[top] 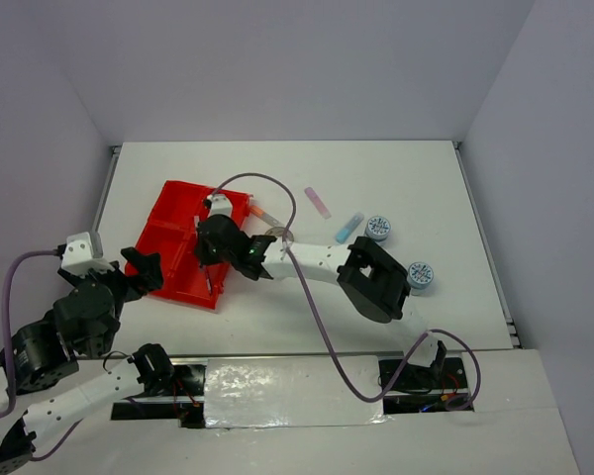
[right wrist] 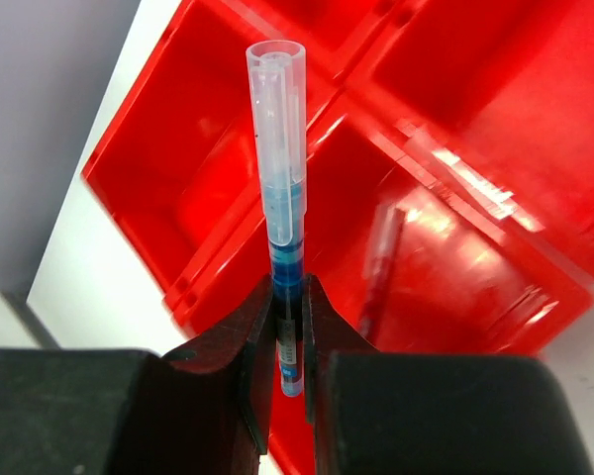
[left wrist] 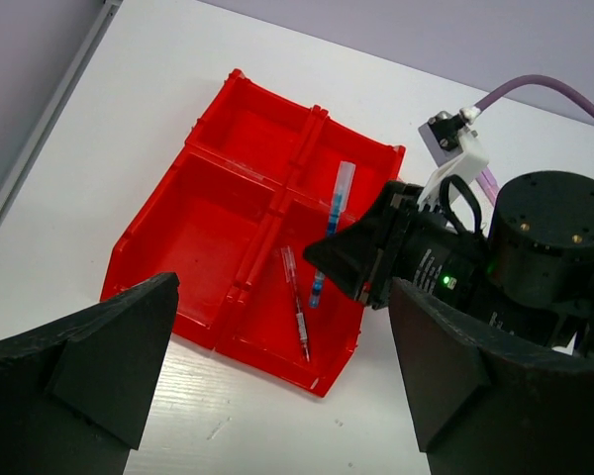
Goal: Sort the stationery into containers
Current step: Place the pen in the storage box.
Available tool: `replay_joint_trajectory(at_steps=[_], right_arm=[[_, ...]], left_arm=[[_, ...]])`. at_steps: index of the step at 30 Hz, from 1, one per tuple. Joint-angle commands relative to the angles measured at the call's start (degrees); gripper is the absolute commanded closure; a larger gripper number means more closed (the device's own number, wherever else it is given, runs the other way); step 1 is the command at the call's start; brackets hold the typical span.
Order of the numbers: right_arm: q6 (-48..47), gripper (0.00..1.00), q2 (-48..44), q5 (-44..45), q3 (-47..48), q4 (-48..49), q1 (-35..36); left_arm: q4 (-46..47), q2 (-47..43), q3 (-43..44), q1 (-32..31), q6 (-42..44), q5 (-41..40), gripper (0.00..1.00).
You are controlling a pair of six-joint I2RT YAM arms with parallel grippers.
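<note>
Red tray: four compartments, sitting left of centre on the table; the biggest thing here and an easy target.
Left pincer: jaws wide apart, holding nothing, just beside the tray's near-left edge.
Right pincer: clamped on the blue pen, poised over the tray's right half.
Tape rolls: two blue-white rounds lie well to the right, loose on the table.
Blue pen, handling: probably light, stiff and smooth-barrelled. A thin round body like this could swivel or slide in the jaws.
Blue pen, hold: the jaws pinch it near its tail end, so the long capped part sticks out. A grip nearer the middle would likely be steadier.
Red pen: lies flat in the tray's near-right compartment.
Right wrist view: shows the pinch itself and the clear cap; the red pen is only a blur there.
Left wrist view: shows both pens sharply against the dividers.
Top view: alone shows the loose items; the blue pen is partly hidden there.
</note>
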Motion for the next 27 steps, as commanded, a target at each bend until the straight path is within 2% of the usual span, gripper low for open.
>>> replay_joint_trajectory(at_steps=[1,9,11,15,17,19,23,27], right_arm=[[-0.5,0.89,-0.8,1.5,-0.2,-0.1,2.3],[0.3,0.87,-1.0,2.0,-2.0,-0.3,2.7],[0.0,0.83,-1.4,2.0,-1.9,-0.3,2.7],[-1.2,0.61,-2.2,1.3,-1.1,-1.4,2.7],[-2.4,0.54,-3.2,0.3,-1.2,-1.0,2.7],[-3.5,0.4,-5.3,-0.4,-1.7,-1.0,2.7],[-4.7,0.34,-9.9,-0.6,-2.9,1.1,2.7],[-5.5,0.34,-15.1,1.5,-4.1,0.6,2.6]], left_arm=[[2.6,1.3,-0.1,0.6,1.5,0.6,0.01],[4.6,1.4,-1.1,1.9,3.5,2.4,0.01],[5.1,1.6,-1.3,2.1,3.9,2.7,0.01],[5.4,2.1,-1.5,2.6,4.3,3.2,0.01],[5.7,2.2,-1.6,2.9,4.5,3.4,0.01],[6.0,2.3,-1.8,3.1,4.9,3.8,0.01],[6.4,2.4,-1.9,3.6,5.1,4.0,0.01],[6.5,2.1,-2.0,3.9,5.2,4.0,0.01]])
